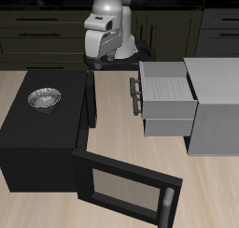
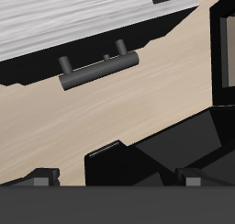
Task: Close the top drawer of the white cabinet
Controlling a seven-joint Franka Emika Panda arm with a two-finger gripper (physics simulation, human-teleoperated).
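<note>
A white robot arm stands at the back of a pale wooden counter (image 1: 56, 208), with its end effector (image 1: 105, 59) held well above the surface, near the back edge. Whether its fingers are apart or together cannot be told: the exterior view shows it too small, and the wrist view shows only dark finger parts at the edge of the frame.

The white cabinet (image 1: 217, 101) sits on the counter beside the end effector and a little nearer the counter's front edge. Its top drawer (image 1: 168, 93) is pulled out from the cabinet body, reaching toward the end effector's side. The drawer has a finely lined pale floor inside and a dark bar handle (image 1: 134, 94) on its front face. The handle lies near the end effector but apart from it, with bare counter between them. In the wrist view the handle (image 2: 96, 69) shows close ahead, with the drawer's lined floor (image 2: 64, 21) behind it.

A black box (image 1: 42, 138) stands on the other side of the end effector, nearer the front edge. A metal bowl (image 1: 44, 99) rests on its top, and its windowed door (image 1: 126, 187) hangs open toward the front.
</note>
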